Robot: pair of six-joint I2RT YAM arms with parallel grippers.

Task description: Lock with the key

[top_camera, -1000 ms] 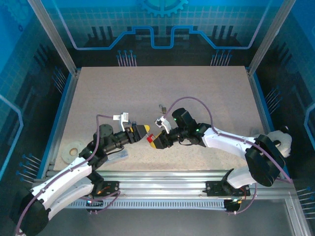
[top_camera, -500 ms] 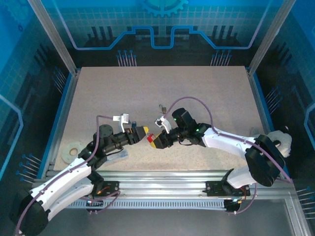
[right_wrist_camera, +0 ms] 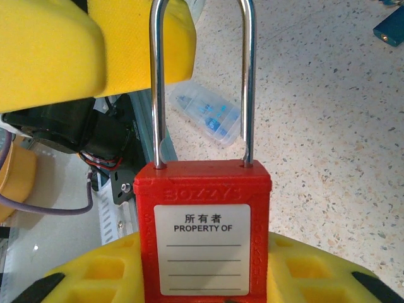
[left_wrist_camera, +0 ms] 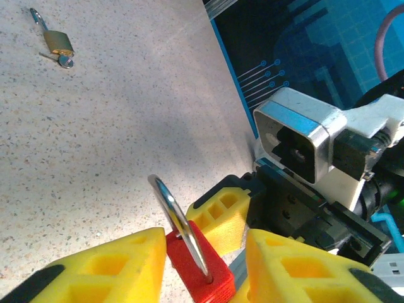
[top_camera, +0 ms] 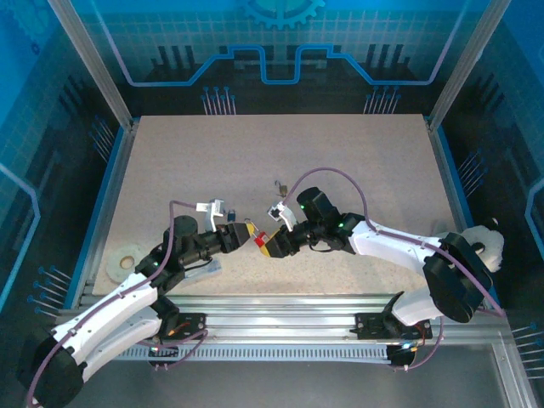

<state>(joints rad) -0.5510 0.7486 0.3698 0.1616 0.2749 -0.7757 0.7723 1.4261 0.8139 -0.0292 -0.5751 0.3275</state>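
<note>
My right gripper [top_camera: 266, 245] is clamped on the body of the red padlock [right_wrist_camera: 205, 233], its shackle [right_wrist_camera: 243, 82] pointing at my left gripper [top_camera: 252, 235], whose yellow fingers [left_wrist_camera: 107, 265] are by the shackle, clear of the body, though I cannot tell whether they grip. Out on the table [top_camera: 170, 161] lies a small blue piece, cut by the edge of the right wrist view, that I take for a padlock [right_wrist_camera: 389, 26], apart from the red padlock; the small brass padlock [left_wrist_camera: 58, 41] lies well beyond
</note>
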